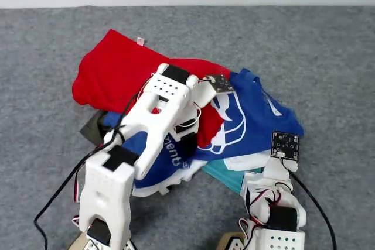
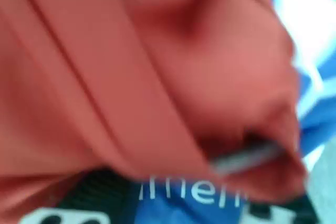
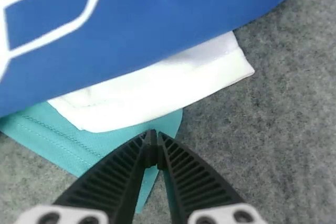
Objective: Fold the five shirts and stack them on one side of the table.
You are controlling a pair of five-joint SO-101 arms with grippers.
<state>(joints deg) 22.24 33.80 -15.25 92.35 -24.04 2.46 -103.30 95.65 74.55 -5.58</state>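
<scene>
Right gripper (image 3: 152,148) is pinched closed and empty, over the teal cotton shirt (image 3: 63,140), with the white cotton shirt (image 3: 157,87) just beyond. Left gripper (image 1: 193,127) is down against the red cotton shirt (image 1: 111,74); I cannot tell its grip.

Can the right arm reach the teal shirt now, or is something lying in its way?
Probably yes. The right gripper sits at the bare edge of the teal shirt; the white shirt covers only the part farther in.

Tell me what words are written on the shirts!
White letters on the blue shirt: partly covered and blurred, cannot be read.
White line drawing on the blue shirt: a picture, no words.
Small tag on the red shirt: too small to read.
</scene>
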